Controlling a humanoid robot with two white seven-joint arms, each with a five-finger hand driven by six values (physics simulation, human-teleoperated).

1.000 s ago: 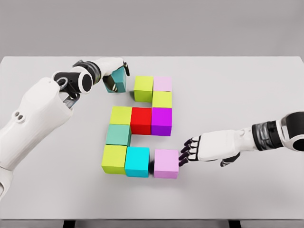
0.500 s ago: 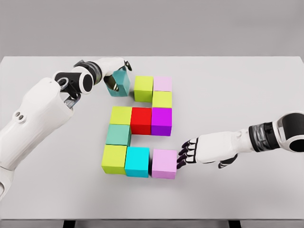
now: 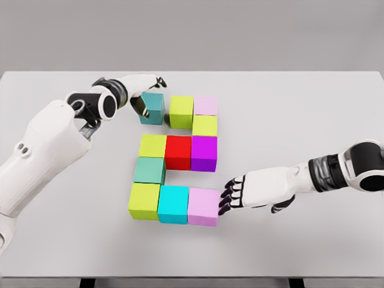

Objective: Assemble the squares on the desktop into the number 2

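Writing: we read no brand, label or lettering on any block or on the arms.
Landmark: we take the red block [image 3: 178, 152] in the middle row as our reference.
Middle row: a yellow-green block [image 3: 153, 146] touches the red block's left side and a purple block [image 3: 204, 153] touches its right.
Top row: above the purple block sits a yellow block [image 3: 205, 125], with a pale pink block [image 3: 206, 105] behind it and a lime block [image 3: 181, 111] to that one's left.
Teal block [image 3: 153, 107]: up and left of the red block, just beside the lime block.
Left hand [image 3: 143, 90]: fingers opened, letting go of the teal block, with the thumb still by its left side.
Lower part: a sea-green block [image 3: 150, 170] sits down-left of the red block, with a lime-green block [image 3: 144, 201] below it and a cyan block [image 3: 174, 204] to the right of that.
Lilac block [image 3: 203, 206]: bottom row, touching the cyan block.
Right hand [image 3: 231, 195]: dark fingertips [image 3: 225, 194] together, pressed against the lilac block's right face, grasping nothing.
Change: we see the lilac block's gap to the cyan block has closed, and the teal block has come level and nearer the lime block.
Surface: a plain light grey table [image 3: 300, 120].
Room: a bare grey wall [image 3: 240, 30] behind the table.
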